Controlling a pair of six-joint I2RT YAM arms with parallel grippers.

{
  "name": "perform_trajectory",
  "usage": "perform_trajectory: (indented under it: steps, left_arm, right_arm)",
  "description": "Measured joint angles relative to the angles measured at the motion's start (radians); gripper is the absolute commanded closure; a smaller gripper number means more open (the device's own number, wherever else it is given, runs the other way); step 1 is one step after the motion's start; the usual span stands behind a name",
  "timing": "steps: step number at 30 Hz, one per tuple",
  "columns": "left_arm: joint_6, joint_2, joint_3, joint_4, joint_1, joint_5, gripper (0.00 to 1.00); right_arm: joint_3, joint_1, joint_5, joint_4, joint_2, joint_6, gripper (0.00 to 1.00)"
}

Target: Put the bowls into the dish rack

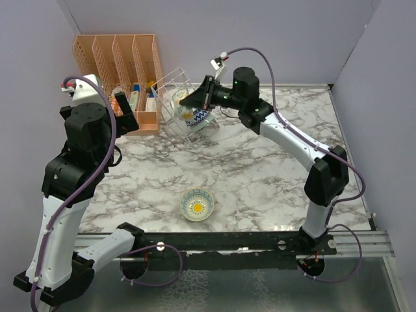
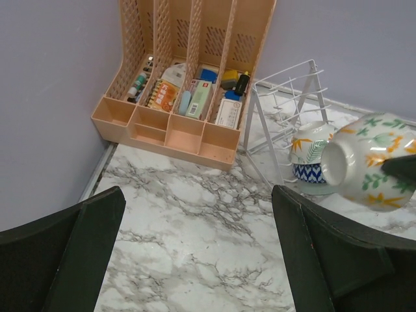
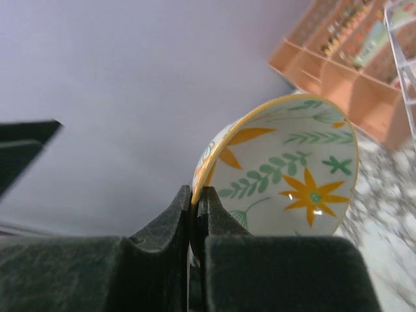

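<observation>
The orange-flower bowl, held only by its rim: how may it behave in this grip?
The orange-flower bowl looks glazed and rigid, so it may slip or swivel in the right gripper, which pinches only its thin rim. Likely ceramic, it could chip against the dish rack wires.

The right tool pinches a bowl at the top of the tilted dish rack near the counter's far-left corner. A zigzag bowl sits inside the rack. A yellow-centred bowl rests by the near edge. The left tool hangs spread beside the orange organizer.
</observation>
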Motion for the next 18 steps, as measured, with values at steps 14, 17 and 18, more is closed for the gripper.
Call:
perform_trajectory:
  steps: [14,17,18]
  left_arm:
    - [0.032,0.010,0.002,0.000,0.000,-0.004,0.01]
    - [0.040,0.014,0.002,0.000,0.000,-0.004,0.01]
    - [0.043,0.016,0.002,0.000,0.000,-0.004,0.01]
  right_arm:
    - [-0.172,-0.069,0.276,0.893,0.179,0.661,0.99]
    - [-0.159,-0.069,0.401,0.941,0.224,0.710,0.99]
    - [-0.150,-0.069,0.428,0.947,0.235,0.719,0.99]
